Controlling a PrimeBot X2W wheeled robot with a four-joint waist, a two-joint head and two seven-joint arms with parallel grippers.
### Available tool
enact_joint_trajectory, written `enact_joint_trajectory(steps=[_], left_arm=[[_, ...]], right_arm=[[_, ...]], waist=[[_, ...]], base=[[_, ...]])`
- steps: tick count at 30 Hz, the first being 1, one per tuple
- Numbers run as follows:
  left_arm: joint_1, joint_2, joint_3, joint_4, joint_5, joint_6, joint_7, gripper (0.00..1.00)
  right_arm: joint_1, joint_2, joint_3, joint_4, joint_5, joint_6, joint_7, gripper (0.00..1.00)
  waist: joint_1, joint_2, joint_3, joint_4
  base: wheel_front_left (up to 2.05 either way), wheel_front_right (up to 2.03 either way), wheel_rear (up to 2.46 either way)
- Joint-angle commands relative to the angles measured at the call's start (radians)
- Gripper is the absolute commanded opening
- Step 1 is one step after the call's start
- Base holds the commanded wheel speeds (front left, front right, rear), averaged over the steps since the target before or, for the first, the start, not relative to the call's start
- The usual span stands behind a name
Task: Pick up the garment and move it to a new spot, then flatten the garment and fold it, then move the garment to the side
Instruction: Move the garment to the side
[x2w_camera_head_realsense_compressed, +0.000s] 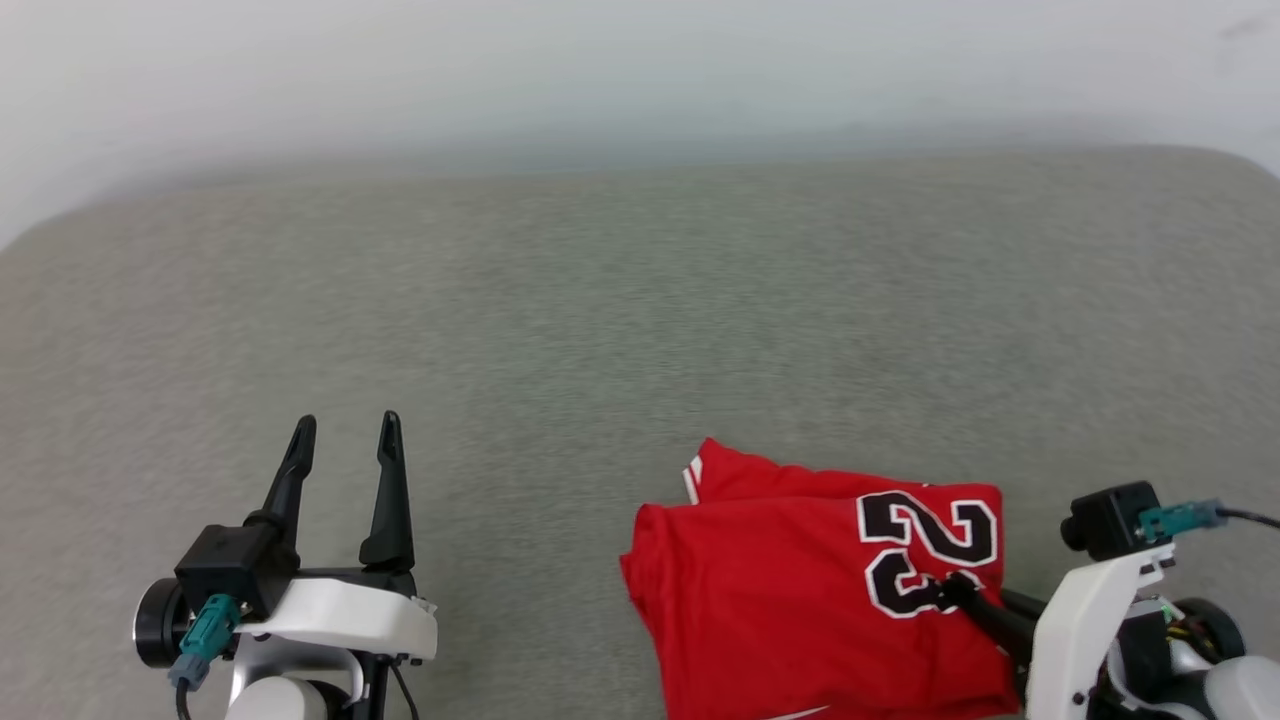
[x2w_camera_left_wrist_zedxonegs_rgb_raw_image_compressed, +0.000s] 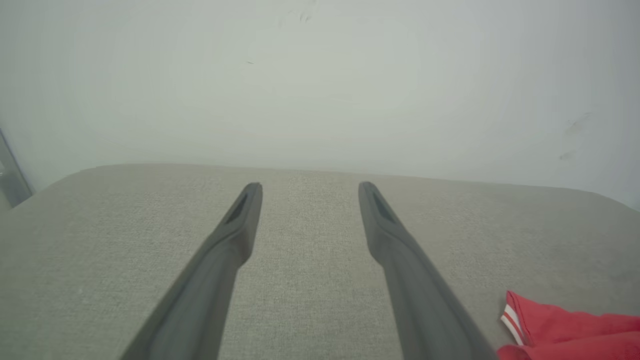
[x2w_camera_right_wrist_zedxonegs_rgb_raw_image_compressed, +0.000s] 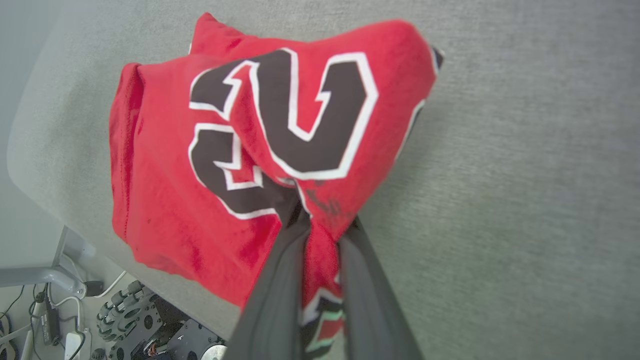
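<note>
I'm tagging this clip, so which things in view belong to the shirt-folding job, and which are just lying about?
Job: red garment, right gripper shut on it, open left gripper, grey padded surface.
Lying about: cables, wheels and metal leg below the surface's edge.

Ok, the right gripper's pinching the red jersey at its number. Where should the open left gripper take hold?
Probably the free left edge of the red jersey, near the red-and-white striped trim. Bring the left gripper in from the robot's left, low over the grey fabric surface: that edge faces it, lies flat and sits farthest from the right gripper.
</note>
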Motion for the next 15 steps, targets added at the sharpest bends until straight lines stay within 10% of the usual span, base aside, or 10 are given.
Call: enact_joint_trajectory(steps=[1, 15], left_arm=[[0.001, -0.004, 0.0, -0.005, 0.008, -0.001, -0.002, 1.0], [-0.116, 0.047, -0.041, -0.104, 0.063, -0.04, 0.025, 1.0]], right_arm=[[-0.017, -0.007, -0.002, -0.005, -0.007, -0.001, 0.005, 0.0], [-0.236, -0.05, -0.038, 0.072, -0.106, -0.001, -0.05, 0.0]], waist=[[0.0, 0.0, 0.01, -0.071], [0.0, 0.0, 0.226, -0.325]], base=[[0.0, 0.0, 0.0], [0.0, 0.0, 0.0]])
